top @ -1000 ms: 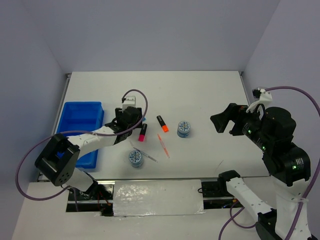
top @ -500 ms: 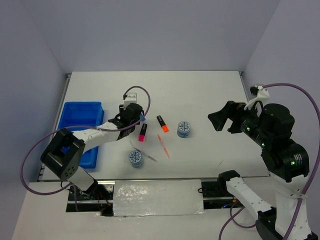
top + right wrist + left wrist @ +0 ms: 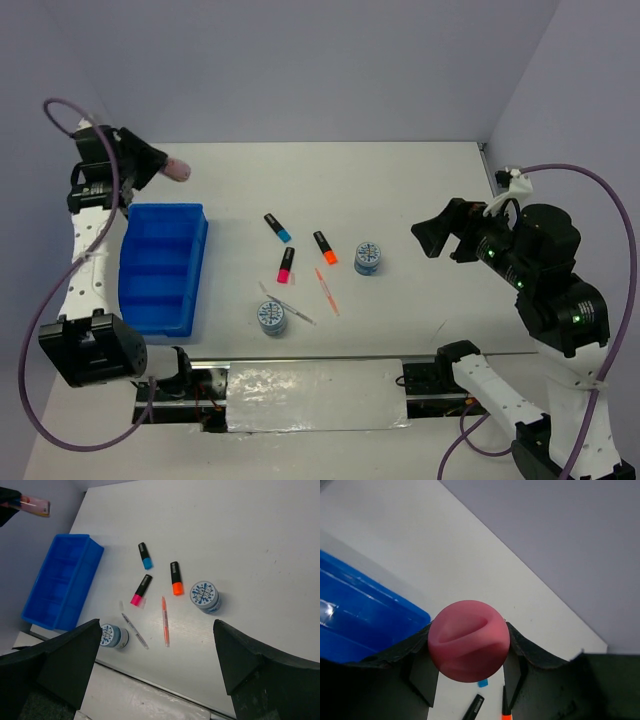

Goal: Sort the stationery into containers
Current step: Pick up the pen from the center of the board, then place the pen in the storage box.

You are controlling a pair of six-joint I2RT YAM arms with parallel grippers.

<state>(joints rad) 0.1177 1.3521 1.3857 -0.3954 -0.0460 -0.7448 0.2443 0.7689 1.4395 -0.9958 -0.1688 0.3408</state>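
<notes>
Top view: your left tool [image 3: 160,168] is raised in the upper left of the frame, clamped on the pink cylinder [image 3: 176,171], whose free end points right. The blue tray [image 3: 199,222] lies just below it in the frame, on the white surface [image 3: 420,190]. To do this step well, carry the cylinder over one compartment and keep it clear of the dividers. Lower it close to the floor and only then part the fingers; a high release would likely let it bounce or roll out. Your right tool [image 3: 437,237] hovers at the right of the frame, jaws wide apart, holding nothing.

Left wrist view: the cylinder's round pink end fills the centre, pinched between two dark fingers [image 3: 521,652]. The tray reaches in from the left edge, its corner just upper left of the cylinder, so you probably have some way to travel before release.

Right wrist view: this tool's fingers [image 3: 65,655] frame the lower corners, far apart and empty. The cylinder shows in the upper left corner, beyond the tray's far end. Highlighters [image 3: 143,589], pens [image 3: 165,621] and rolls [image 3: 205,595] lie mid-frame, well apart from the tray.
</notes>
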